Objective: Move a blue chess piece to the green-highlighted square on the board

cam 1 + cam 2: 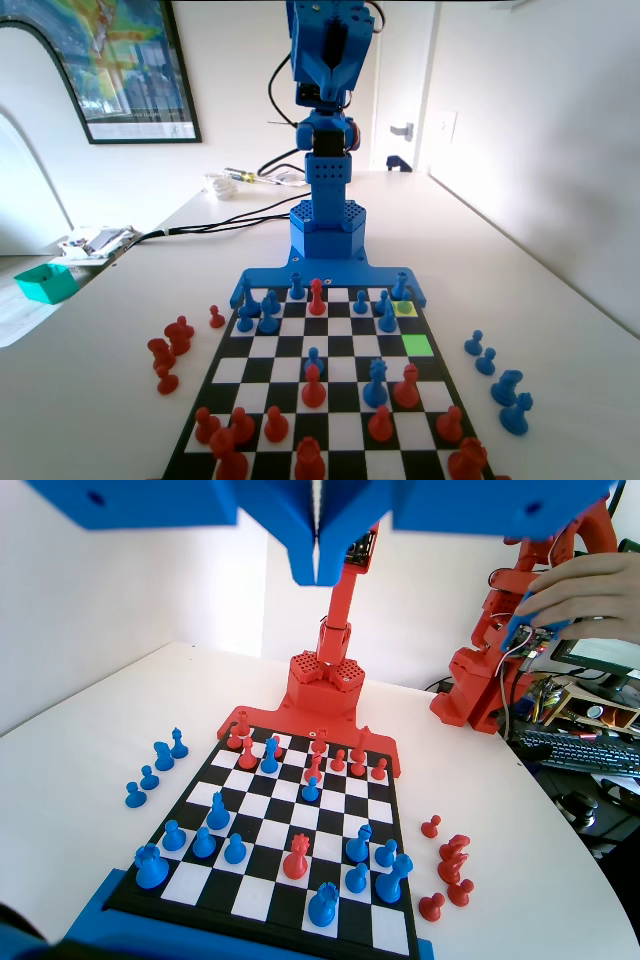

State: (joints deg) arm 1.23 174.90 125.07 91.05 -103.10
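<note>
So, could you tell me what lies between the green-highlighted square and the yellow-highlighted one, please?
In the fixed view, a single bare square separates the green-highlighted square from the yellow-highlighted square; no piece stands on it.

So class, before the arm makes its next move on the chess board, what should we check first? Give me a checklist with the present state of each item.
1. Green square free of pieces: ok.
2. Hand carrying nothing: ok, the jaws meet with nothing between them.
3. Hand open to take a piece: not ok, it is shut.
4. Hand low over a blue pawn: not ok, it hangs high above the board.
5. A pawn standing on the yellow square: cannot tell in the fixed view, the tint covers it.
</note>
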